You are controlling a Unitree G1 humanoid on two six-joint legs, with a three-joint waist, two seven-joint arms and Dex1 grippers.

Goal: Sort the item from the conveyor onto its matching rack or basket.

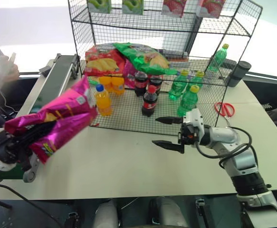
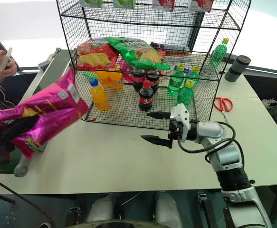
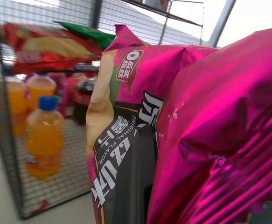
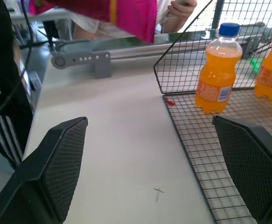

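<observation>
The item, a crinkly magenta-pink chip bag (image 1: 57,118), hangs in the air at the left, above the table's near left corner. My left gripper (image 1: 15,141) is shut on its lower end. The same bag (image 3: 210,130) fills the left wrist view close up. Behind it the conveyor (image 1: 52,78) runs along the left side of the table. The black wire-mesh rack (image 1: 176,28) stands at the back centre. In front of the rack's bottom tier, my right gripper (image 1: 156,130) points left with its fingers wide open and nothing between them (image 4: 149,163).
A red chip bag (image 1: 100,59) and a green one (image 1: 145,57) lie on the middle tier. Orange (image 1: 103,99), cola (image 1: 149,100) and green bottles (image 1: 188,100) stand on the bottom tier. Red scissors (image 1: 224,109) and a dark cup (image 1: 239,72) sit right. A person's hand (image 1: 5,69) holds a phone at left.
</observation>
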